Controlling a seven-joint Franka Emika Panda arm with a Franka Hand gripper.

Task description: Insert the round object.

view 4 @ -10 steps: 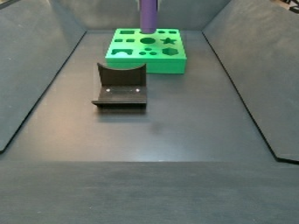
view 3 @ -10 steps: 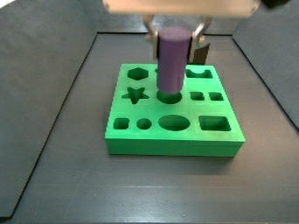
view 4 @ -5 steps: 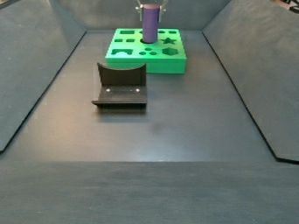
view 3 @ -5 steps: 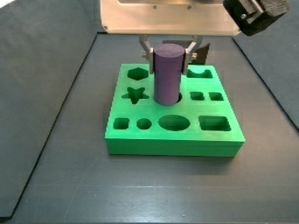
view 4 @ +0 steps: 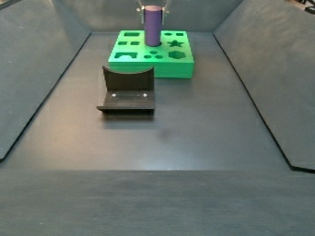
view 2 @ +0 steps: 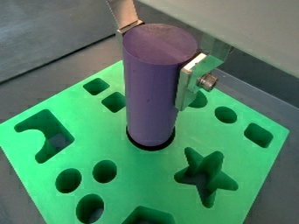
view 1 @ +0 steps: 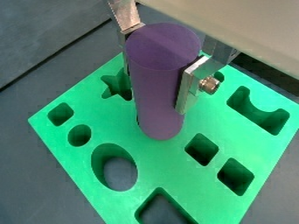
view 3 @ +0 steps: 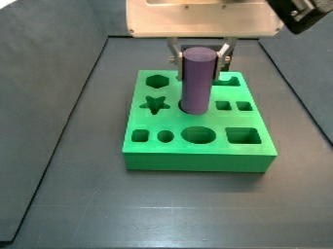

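The round object is a purple cylinder peg standing upright with its foot in a round hole near the middle of the green block. It also shows in the wrist view and in both side views. The gripper is above the block, its silver fingers against the peg's upper sides, shut on it. The gripper also shows in the side views. The block lies flat on the dark floor and has several shaped holes.
The fixture, a dark bracket on a base plate, stands on the floor just in front of the green block. Dark sloping walls enclose the floor on both sides.
The gripper has come down with the peg, which now sits lower in the round hole than a second ago. In the last half second it has moved a little sideways.
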